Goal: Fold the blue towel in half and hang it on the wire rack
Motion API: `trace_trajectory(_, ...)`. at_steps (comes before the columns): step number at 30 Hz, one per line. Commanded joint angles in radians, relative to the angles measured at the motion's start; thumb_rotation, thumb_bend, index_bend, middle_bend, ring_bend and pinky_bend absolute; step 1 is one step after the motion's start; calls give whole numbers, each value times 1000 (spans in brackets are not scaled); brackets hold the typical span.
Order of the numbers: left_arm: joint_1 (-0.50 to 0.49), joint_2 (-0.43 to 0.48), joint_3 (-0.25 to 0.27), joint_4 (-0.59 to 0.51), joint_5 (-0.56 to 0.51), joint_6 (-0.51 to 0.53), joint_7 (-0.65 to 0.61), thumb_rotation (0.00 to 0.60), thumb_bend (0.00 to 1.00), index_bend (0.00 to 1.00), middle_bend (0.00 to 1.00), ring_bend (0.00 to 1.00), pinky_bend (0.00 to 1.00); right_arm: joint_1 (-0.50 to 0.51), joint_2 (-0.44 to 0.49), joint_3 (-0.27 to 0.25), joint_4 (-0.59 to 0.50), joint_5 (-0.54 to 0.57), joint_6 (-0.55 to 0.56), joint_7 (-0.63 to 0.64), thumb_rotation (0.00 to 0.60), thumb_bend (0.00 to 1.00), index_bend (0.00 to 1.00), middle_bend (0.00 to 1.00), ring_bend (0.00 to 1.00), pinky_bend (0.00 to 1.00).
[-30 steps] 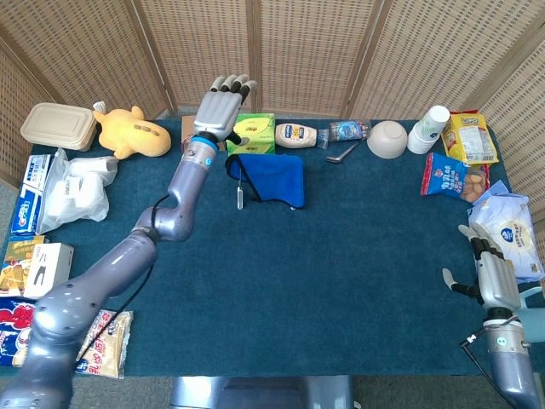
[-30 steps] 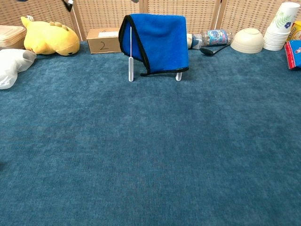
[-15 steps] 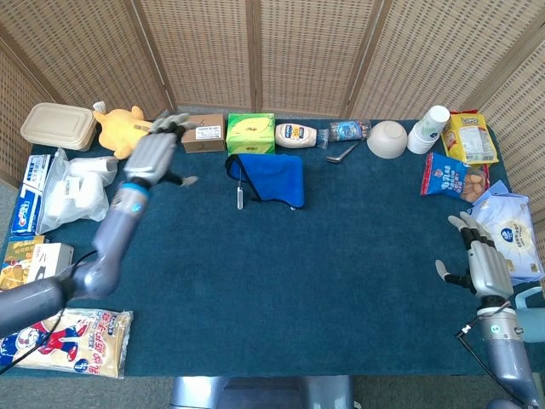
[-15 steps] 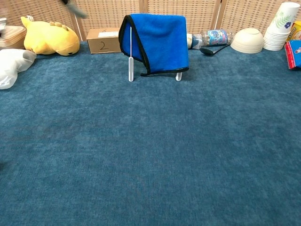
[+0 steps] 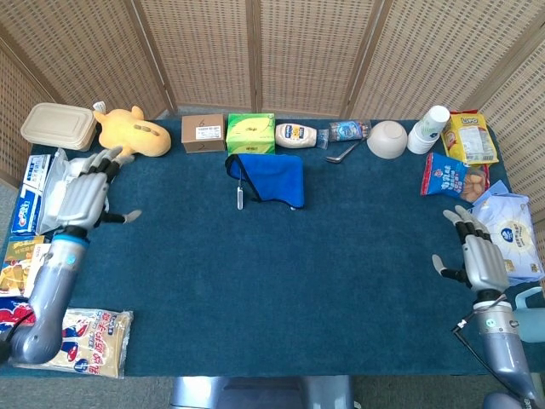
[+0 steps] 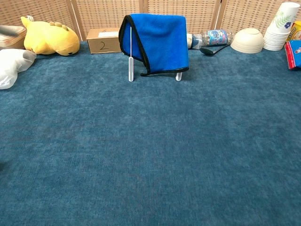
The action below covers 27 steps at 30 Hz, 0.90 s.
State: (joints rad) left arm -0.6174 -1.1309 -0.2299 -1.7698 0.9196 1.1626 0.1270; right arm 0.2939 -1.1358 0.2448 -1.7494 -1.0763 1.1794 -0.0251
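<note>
L hand [image 5: 83, 200] pulled back left; blue towel [image 6: 157, 40] on wire rack [image 6: 130, 66].

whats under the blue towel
The blue towel is draped over the wire rack. Only the rack's white legs below its hem and a white upright rod in front of its left side show; the top bar and the rest of the frame are covered.
</note>
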Motion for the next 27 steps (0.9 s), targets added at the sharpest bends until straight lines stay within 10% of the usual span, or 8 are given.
trace_trajectory(1,123,60,90,-107,131,133,-34,600,72,173,80,0,0,4,-4,-3,-10,-14,18,-23,600,349,110,25,0,0)
trace_trajectory(11,404,70,269,-148,385,439,-11,600,72,187,84,0,0,-11,-6,-40,-60,-56,86,-120,600,350,96,25,0,0)
trace_trajectory(27,623,46,358,-112,474,554,-31,600,78,208,83,0,0,-39,-20,-85,-94,-118,146,-172,600,354,85,25,0,0)
